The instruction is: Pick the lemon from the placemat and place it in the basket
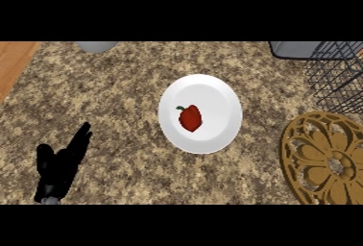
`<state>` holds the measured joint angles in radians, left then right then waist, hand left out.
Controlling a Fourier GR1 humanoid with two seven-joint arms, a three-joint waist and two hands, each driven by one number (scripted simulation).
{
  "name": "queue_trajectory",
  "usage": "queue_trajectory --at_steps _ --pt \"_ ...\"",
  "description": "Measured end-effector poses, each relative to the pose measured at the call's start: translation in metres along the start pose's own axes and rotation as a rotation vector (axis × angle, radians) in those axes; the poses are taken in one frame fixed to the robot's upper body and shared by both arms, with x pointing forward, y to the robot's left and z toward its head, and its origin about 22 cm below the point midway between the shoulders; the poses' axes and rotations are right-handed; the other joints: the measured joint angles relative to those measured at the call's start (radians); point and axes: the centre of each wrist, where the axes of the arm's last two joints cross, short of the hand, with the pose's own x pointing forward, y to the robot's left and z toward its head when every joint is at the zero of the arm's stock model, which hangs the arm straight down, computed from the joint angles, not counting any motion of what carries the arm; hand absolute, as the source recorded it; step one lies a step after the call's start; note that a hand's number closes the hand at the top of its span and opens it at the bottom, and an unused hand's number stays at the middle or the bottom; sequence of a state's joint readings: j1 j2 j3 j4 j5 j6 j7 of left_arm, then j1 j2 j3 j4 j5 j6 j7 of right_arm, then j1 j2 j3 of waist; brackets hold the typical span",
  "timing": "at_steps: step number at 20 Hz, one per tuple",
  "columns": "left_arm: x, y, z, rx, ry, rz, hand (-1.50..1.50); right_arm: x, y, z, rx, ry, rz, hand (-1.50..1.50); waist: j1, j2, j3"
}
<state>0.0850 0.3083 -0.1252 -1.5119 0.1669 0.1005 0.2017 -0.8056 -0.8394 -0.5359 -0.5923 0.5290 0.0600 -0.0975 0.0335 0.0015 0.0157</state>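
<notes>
Speckled granite desk (127, 96) in the head view carries no lemon on the gold placemat (327, 161) at four o'clock, only a red pepper (190, 118) on the white plate (212, 96), so the straight-fingered left hand (64, 166) at eight o'clock should wait below the wire basket (337, 77) at two o'clock.

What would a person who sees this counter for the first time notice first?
The eye falls first on the white plate in the middle of the speckled counter, with a small red pepper-like fruit lying on it. At the right edge lies a round golden placemat with a flower cut-out, and above it stands a black wire basket. The left hand rests open at the lower left; no lemon is in view.
</notes>
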Motion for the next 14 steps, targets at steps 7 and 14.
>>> queue_trajectory --at_steps 7,14 --pt "-0.002 0.003 -0.001 0.008 0.004 0.008 0.0 0.0 -0.028 -0.006 -0.075 0.006 -0.104 -1.5 -0.003 -0.002 0.0" --pt "-0.001 0.005 0.0 0.015 0.017 0.012 0.0 -0.025 -0.077 0.005 -0.169 0.085 -0.178 -1.5 -0.012 -0.004 0.0"
